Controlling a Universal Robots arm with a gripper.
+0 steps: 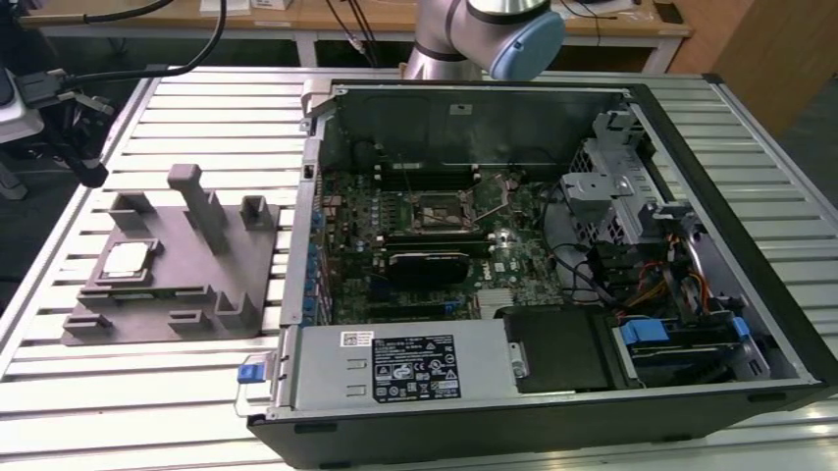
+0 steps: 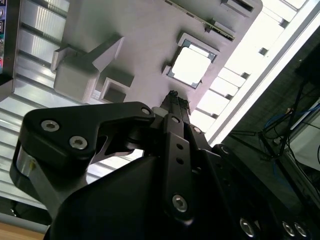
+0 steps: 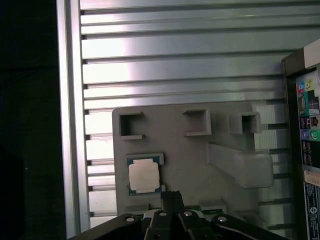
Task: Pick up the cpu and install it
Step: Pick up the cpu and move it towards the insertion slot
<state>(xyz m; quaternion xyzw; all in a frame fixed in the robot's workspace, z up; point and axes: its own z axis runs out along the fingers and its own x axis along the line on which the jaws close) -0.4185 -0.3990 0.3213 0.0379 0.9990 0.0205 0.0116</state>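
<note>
The cpu [image 1: 128, 260] is a thin square chip with a pale silver top, lying flat in a recess of the grey plastic fixture [image 1: 183, 294] at the exterior view's left. Both wrist views look down on the cpu [image 3: 144, 176] [image 2: 190, 65] from well above. My gripper [image 3: 172, 195] [image 2: 173, 95] hangs over the fixture [image 3: 200, 150], beside the chip and clear of it, fingers pressed together with nothing between them. The open computer case [image 1: 733, 294] holds the motherboard with its square socket [image 1: 435, 208].
The fixture has upright posts [image 1: 196, 191] and several small pockets [image 3: 131, 125]. A slatted metal table [image 1: 131, 392] carries everything. The case's rear panel with ports [image 3: 307, 130] stands next to the fixture. Cables [image 1: 78, 78] and the arm's joint [image 1: 504, 34] lie at the back.
</note>
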